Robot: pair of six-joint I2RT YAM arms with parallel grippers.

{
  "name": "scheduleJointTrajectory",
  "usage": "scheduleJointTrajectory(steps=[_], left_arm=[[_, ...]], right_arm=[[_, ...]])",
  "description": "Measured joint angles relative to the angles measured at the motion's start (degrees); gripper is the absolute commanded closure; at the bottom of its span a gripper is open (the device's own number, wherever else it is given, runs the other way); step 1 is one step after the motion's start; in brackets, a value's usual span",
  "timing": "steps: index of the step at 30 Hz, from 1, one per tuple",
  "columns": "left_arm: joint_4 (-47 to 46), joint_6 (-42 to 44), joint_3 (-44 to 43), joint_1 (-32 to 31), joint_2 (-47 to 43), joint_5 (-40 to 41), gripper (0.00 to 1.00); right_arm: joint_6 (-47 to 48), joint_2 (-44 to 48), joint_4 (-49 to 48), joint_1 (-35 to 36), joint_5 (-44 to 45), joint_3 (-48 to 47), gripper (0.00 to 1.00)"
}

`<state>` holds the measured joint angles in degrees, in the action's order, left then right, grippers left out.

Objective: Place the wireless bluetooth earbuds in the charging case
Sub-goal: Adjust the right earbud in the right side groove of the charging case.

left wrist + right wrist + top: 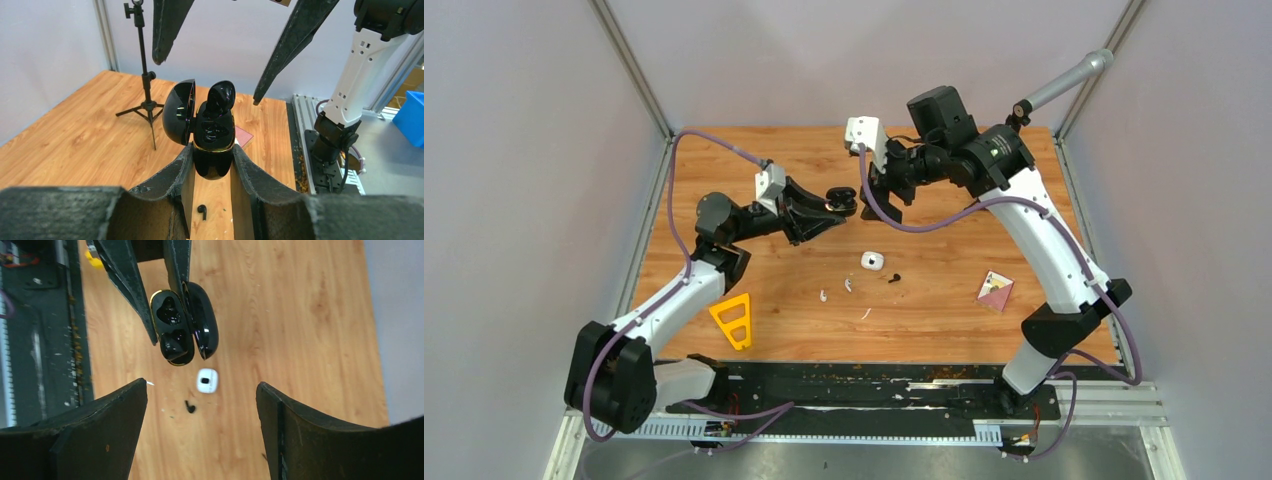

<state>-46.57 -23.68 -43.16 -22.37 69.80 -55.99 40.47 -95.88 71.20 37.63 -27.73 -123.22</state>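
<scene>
Above table [944, 300]: left hand [211, 152] clamps open black case [212, 132], earbud [221, 95] poking out; right hand [201, 384] spread wide

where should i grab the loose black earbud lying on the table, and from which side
Probably its rounded head end, pinched across the width, coming straight down. The black earbud lies flat on the table, apart from the white case, so a side approach would not get under it. The open right pincer is free; the left pincer is shut on the black case.
</scene>
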Motion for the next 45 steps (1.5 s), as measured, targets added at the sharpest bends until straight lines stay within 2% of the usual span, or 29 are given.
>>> scheduleJointTrajectory(steps=[9, 18, 29, 45], left_arm=[[-2.6, 0.0, 3.7, 0.0, -3.0, 1.3, 1.0], [-2.9, 0.3, 4.5, 0.0, -3.7, 1.4, 1.0], [-3.0, 0.9, 4.5, -0.2, -3.8, 2.0, 1.0], [-3.0, 1.0, 4.5, -0.4, -3.8, 2.1, 1.0]], right_arm=[[-11.8, -1.1, -0.3, -0.8, -8.0, -0.2, 0.21], [-19.6, -3.2, -2.4, -1.4, -9.7, -0.2, 0.22], [-24.6, -5.2, -3.2, -4.0, -12.0, -0.2, 0.23], [-26.4, -5.2, -4.2, -5.8, -16.3, -0.9, 0.22]])
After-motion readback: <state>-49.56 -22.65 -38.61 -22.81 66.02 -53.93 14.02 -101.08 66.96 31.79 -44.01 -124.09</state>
